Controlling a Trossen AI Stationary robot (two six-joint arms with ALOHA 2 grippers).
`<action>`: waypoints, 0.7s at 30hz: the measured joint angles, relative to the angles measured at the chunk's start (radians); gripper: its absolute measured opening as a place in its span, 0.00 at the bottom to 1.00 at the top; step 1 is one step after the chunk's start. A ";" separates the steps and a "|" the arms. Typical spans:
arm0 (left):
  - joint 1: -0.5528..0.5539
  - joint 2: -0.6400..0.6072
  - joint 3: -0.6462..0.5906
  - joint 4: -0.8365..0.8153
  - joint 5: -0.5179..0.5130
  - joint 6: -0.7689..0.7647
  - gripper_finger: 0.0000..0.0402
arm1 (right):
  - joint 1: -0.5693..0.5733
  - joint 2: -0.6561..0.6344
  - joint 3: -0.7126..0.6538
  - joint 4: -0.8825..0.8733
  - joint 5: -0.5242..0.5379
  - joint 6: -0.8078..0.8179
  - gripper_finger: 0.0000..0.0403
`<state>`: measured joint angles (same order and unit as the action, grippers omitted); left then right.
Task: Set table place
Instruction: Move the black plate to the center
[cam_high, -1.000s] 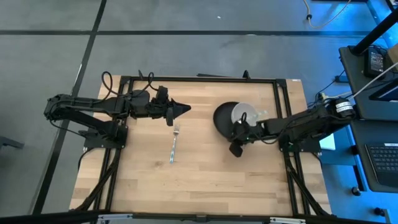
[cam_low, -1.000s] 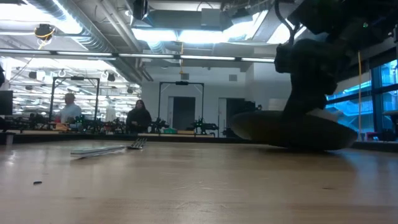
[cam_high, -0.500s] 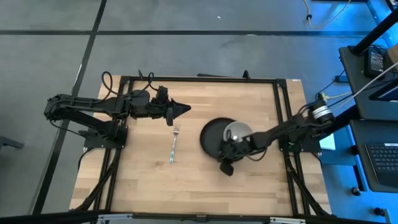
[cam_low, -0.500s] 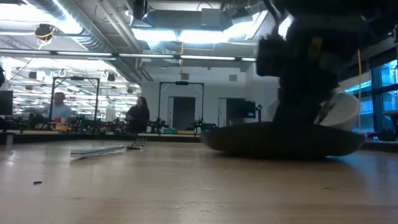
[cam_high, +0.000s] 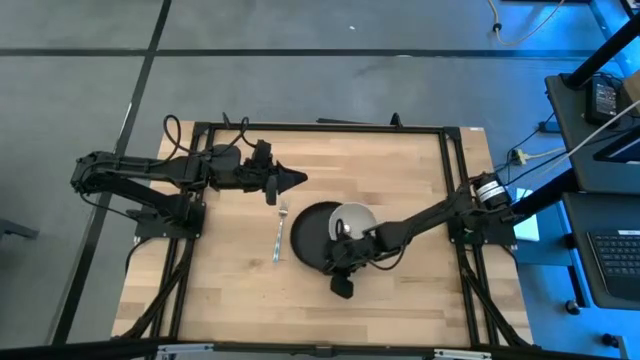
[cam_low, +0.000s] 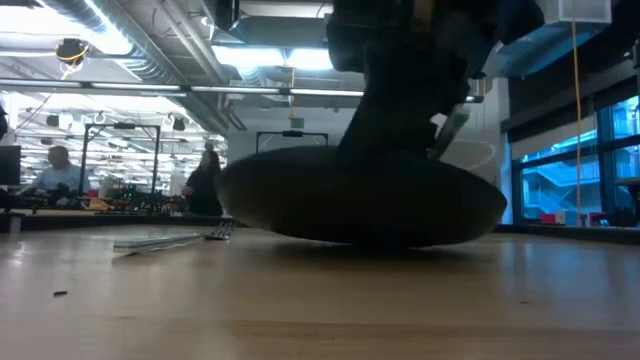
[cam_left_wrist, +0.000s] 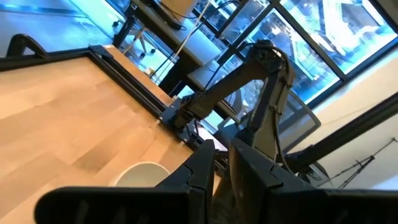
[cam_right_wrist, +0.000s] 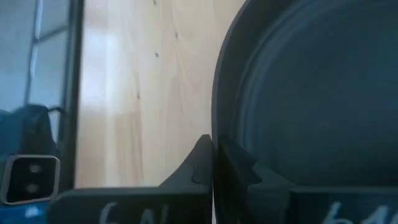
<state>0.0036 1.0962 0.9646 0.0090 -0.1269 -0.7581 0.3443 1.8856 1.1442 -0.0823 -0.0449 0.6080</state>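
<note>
Plate pinched at its rim, near the fork, setting half made.

My right gripper (cam_high: 340, 262) sat at centre frame in the high view, fingers pressed onto the near rim of the black plate (cam_high: 312, 236); the white bowl (cam_high: 352, 222) rode on the plate's right part; the fork (cam_high: 279, 234) lay just left of the plate on the table (cam_high: 230, 290), apart from it; my left gripper (cam_high: 290, 179) hovered in the upper left of the tabletop, fingers slightly open on nothing; I judged the plate, bowl and fork roughly placed; I saw no spoon clearly, so that, and letting go, seemed left.
</note>
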 joint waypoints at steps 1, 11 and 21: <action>0.000 0.000 0.000 0.000 0.004 0.000 0.11 | 0.000 0.013 0.014 -0.020 0.000 -0.008 0.03; -0.013 0.000 0.000 0.000 0.018 0.001 0.11 | -0.006 0.099 0.069 -0.092 -0.009 0.002 0.17; -0.036 0.000 0.000 0.000 0.018 0.001 0.11 | -0.027 0.099 0.069 -0.061 -0.015 0.025 0.33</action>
<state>-0.0326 1.0962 0.9646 0.0086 -0.1089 -0.7567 0.3168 1.9842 1.2133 -0.1436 -0.0601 0.6334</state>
